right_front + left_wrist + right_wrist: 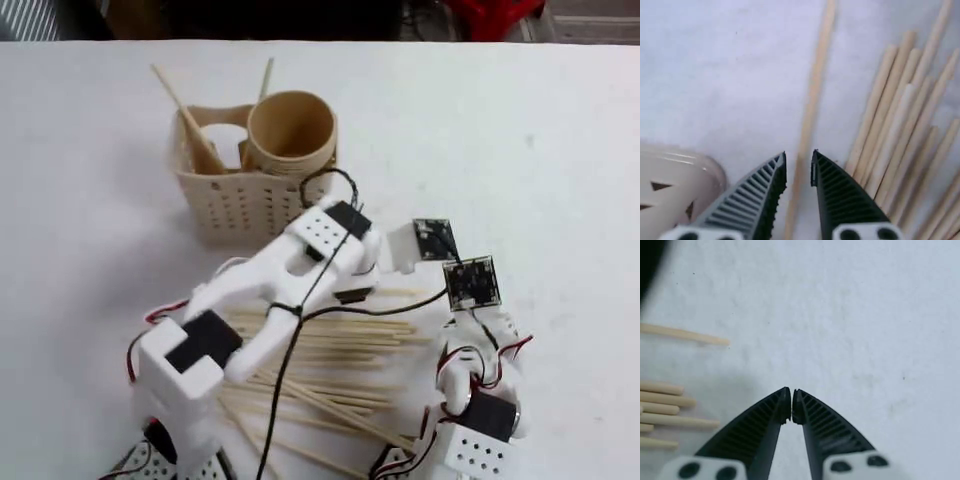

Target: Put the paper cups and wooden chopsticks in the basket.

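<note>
There is plenty of bare table [540, 140] to the right of the basket [235, 205] and out to the far edge, and the left side is open too. The basket stands left of centre, towards the far side. A paper cup [291, 130] sits upright in its right part, and two chopsticks [186, 120] lean out of the basket beside it.

The loose pile of chopsticks [340, 350] lies near me between the two arms, and the frame cuts off its near end.

My left gripper [799, 167] is parted by only a slit. Its tips sit either side of a single stick [816, 85] on the basket side of the pile. I can't tell whether the pads touch it.

From above, the left arm [290, 265] covers that gripper and part of the pile.

My right gripper [791, 404] is pinched closed on nothing. It hangs over bare table just right of the stick ends [665, 405].
</note>
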